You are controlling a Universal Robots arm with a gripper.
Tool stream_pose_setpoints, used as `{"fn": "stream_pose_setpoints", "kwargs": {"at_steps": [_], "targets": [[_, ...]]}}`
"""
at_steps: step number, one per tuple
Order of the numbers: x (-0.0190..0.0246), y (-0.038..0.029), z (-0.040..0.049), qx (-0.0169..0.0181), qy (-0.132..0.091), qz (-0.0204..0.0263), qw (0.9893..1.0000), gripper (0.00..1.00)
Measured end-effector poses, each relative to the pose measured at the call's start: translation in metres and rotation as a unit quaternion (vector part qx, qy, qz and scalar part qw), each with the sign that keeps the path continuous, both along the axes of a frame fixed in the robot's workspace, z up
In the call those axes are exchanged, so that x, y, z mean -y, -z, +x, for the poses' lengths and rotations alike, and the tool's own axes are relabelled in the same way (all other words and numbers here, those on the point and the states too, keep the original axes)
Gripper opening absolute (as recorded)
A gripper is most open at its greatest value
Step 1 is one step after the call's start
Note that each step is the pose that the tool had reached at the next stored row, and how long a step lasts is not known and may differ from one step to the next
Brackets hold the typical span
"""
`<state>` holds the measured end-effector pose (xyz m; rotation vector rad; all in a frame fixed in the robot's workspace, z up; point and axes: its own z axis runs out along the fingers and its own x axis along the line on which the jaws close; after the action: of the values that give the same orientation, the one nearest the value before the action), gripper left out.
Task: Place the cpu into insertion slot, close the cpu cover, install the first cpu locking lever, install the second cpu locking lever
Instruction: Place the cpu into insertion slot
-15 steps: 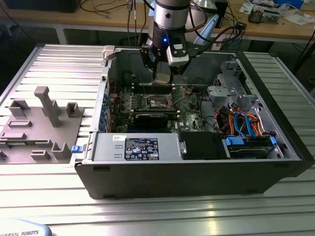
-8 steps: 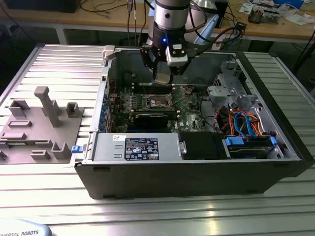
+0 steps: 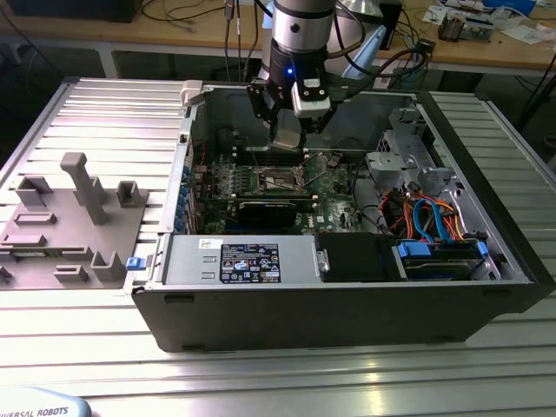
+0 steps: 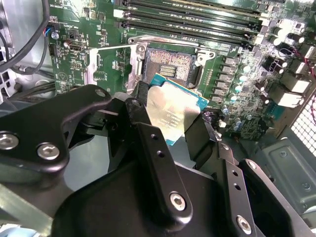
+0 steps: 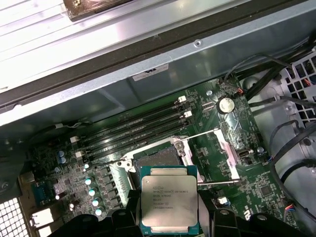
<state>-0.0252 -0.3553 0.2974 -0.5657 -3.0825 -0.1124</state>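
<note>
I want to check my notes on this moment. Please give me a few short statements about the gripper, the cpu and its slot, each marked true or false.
1. The gripper holds the cpu between its fingers. True.
2. The cpu already sits in the insertion slot. False: the cpu is held above the board and the slot is open and empty.
3. The cpu cover is closed over the slot. False: it is swung open to one side of the slot.
4. The computer case lies open on a ribbed metal table. True.
</note>
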Motion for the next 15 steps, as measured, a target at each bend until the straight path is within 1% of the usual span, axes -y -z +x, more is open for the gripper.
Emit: {"fn": "stream_pose_setpoints", "kwargs": {"at_steps": [15], "targets": [[0.0000,0.0023,0.0000,0.0000,0.014,0.0000,0.9999,0.54]]}}
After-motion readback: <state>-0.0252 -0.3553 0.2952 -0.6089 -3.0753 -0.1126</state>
